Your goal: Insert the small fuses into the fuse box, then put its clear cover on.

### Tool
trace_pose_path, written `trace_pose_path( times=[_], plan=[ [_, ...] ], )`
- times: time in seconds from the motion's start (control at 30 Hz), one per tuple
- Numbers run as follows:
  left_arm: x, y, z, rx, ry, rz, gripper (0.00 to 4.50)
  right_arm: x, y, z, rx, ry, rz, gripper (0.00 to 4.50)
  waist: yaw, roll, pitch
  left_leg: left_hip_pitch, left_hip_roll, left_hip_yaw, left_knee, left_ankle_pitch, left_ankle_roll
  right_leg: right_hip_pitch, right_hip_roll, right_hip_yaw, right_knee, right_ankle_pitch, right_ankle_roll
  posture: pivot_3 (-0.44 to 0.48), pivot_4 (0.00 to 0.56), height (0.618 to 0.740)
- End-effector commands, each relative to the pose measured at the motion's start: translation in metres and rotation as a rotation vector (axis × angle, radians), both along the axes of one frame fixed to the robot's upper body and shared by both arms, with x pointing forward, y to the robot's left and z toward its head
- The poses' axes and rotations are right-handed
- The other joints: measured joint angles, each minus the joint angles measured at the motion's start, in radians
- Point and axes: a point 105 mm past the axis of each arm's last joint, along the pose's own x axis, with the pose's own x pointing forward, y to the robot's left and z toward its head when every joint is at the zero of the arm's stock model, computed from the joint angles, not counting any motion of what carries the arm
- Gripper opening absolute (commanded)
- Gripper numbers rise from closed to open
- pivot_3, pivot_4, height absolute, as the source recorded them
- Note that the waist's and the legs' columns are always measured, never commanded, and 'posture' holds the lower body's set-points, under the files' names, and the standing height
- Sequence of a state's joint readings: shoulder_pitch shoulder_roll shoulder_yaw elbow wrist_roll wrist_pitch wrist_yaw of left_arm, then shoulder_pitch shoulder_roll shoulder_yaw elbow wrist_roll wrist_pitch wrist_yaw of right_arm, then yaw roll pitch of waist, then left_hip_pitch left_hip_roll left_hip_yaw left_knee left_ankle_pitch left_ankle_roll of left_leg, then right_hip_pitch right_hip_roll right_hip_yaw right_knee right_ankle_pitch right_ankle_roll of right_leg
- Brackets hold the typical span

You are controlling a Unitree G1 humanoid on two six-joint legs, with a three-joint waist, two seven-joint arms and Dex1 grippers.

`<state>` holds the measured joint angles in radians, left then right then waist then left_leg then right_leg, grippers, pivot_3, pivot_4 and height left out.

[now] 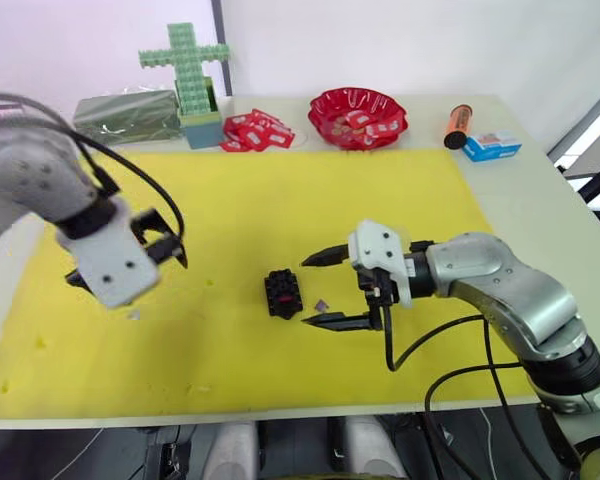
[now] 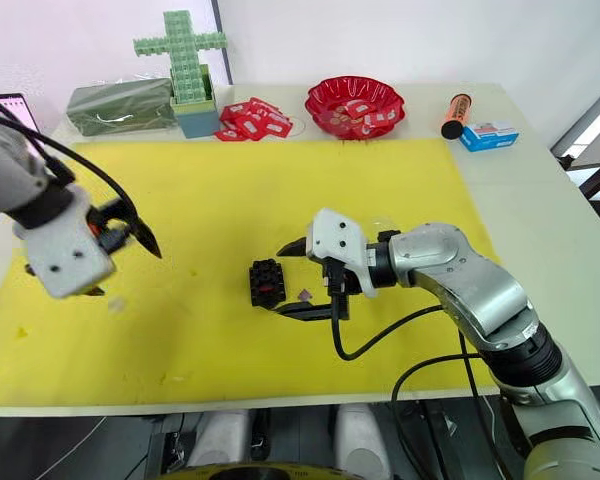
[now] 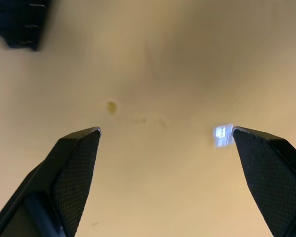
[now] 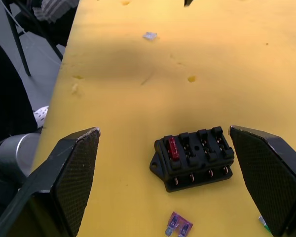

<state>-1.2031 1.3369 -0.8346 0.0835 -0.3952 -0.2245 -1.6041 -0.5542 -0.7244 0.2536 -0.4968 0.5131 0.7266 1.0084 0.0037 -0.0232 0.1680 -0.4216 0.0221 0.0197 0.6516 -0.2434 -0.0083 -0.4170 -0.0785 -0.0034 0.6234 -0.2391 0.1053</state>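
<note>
- black fingers of the right claw point(image 1: 320, 289) are spread wide and hold nothing; they hover well above the yellow mat point(image 1: 280, 200), one finger on each side of a purple fuse point(image 1: 322, 305) lying flat on it.
- just beside that fuse, toward the robot's left, sits the fuse box point(image 1: 283, 293), a small black block resting on the mat near its middle.
- the right wrist view shows what the head views cannot: a red fuse point(image 4: 172, 147) already seated in the end slot of the fuse box, the other slots looking unfilled, and a green speck point(image 4: 262, 223) at the picture's edge beside one finger, too cut off to name.
- the left claw point(image 1: 130, 262) is also spread wide and holds nothing, raised over the mat's left part, well apart from the fuse box.
- its wrist view shows a pale grey fuse point(image 3: 222, 135) lying on the mat right at one fingertip; whether they touch i cannot tell. in the head views it is only a faint speck under the claw.
- farther back on the white counter point(image 1: 520, 190): a green brick cross point(image 1: 187, 65), red-and-white packets point(image 1: 257, 131), a red bowl point(image 1: 357, 117), an orange tube point(image 1: 458, 125) and a small blue box point(image 1: 491, 146).
</note>
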Motion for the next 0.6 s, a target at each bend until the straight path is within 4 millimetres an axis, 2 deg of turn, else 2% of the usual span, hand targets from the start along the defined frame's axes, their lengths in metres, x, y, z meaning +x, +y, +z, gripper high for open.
trace_pose_path(
  times=[0.03, 0.07, 0.13, 0.17, 0.23, 0.3, 0.43, 0.5, 0.6],
  plan=[
    [0.054, -0.02, 0.043, -0.538, 0.188, 0.438, 4.47, -0.002, 0.004, 0.011, 0.028, -0.056, 0.029, 4.5, 0.024, -0.001, 0.0, 0.002, 0.0, -0.002, 0.004, 0.0, 0.0, 0.004, 0.0, -0.001, 0.003, -0.003, 0.003, 0.0, 0.15, 0.74],
    [0.062, -0.012, 0.046, -0.624, 0.226, 0.532, 4.47, -0.002, 0.005, 0.011, 0.03, -0.054, 0.03, 4.5, 0.026, -0.001, 0.0, 0.002, 0.001, -0.002, 0.007, 0.0, 0.0, 0.007, 0.001, -0.002, 0.004, -0.007, 0.006, 0.0, 0.15, 0.74],
    [0.068, 0.015, 0.05, -0.779, 0.293, 0.72, 4.47, -0.001, 0.007, 0.011, 0.036, -0.055, 0.034, 4.5, 0.003, -0.001, 0.0, 0.002, 0.001, 0.0, 0.008, 0.0, 0.0, 0.008, 0.001, 0.001, 0.004, -0.009, 0.003, 0.0, 0.15, 0.74],
    [0.065, 0.035, 0.054, -0.904, 0.342, 0.839, 4.47, -0.002, 0.009, 0.013, 0.043, -0.056, 0.041, 4.5, -0.011, -0.001, 0.0, 0.002, 0.001, 0.001, 0.008, -0.001, 0.001, 0.007, 0.001, 0.002, 0.004, -0.006, 0.004, 0.0, 0.15, 0.74],
    [0.058, 0.053, 0.059, -1.028, 0.392, 0.949, 4.47, -0.002, 0.01, 0.014, 0.05, -0.057, 0.048, 4.5, -0.042, -0.001, 0.0, 0.003, 0.002, 0.002, 0.008, -0.006, 0.01, 0.004, 0.001, 0.004, 0.009, -0.005, 0.004, 0.0, 0.15, 0.74],
    [0.034, 0.086, 0.051, -1.17, 0.547, 1.142, 4.47, -0.002, 0.015, 0.015, 0.061, -0.059, 0.065, 4.5, -0.051, -0.001, 0.0, 0.003, 0.005, 0.001, 0.006, -0.008, 0.014, 0.002, 0.002, 0.001, 0.009, -0.006, 0.003, 0.0, 0.15, 0.74],
    [0.0, 0.11, 0.047, -1.363, 0.753, 1.317, 4.47, -0.002, 0.02, 0.015, 0.077, -0.058, 0.088, 4.5, -0.049, -0.003, 0.0, 0.005, 0.009, 0.003, 0.001, -0.009, 0.016, -0.003, 0.002, 0.0, 0.011, -0.007, 0.001, 0.0, 0.15, 0.74],
    [-0.018, 0.119, 0.035, -1.404, 0.829, 1.386, 4.47, -0.002, 0.023, 0.015, 0.084, -0.056, 0.102, 4.5, -0.04, -0.003, 0.0, 0.006, 0.009, 0.004, 0.0, -0.009, 0.014, -0.003, 0.001, 0.0, 0.009, -0.008, 0.0, 0.0, 0.15, 0.74],
    [-0.043, 0.143, -0.001, -1.504, 0.967, 1.565, 4.47, -0.002, 0.028, 0.015, 0.095, -0.055, 0.127, 4.5, -0.03, -0.002, 0.0, 0.017, 0.008, 0.006, -0.001, -0.008, 0.012, 0.008, -0.002, 0.0, 0.008, -0.009, -0.002, 0.0, 0.15, 0.74]
  ],
)
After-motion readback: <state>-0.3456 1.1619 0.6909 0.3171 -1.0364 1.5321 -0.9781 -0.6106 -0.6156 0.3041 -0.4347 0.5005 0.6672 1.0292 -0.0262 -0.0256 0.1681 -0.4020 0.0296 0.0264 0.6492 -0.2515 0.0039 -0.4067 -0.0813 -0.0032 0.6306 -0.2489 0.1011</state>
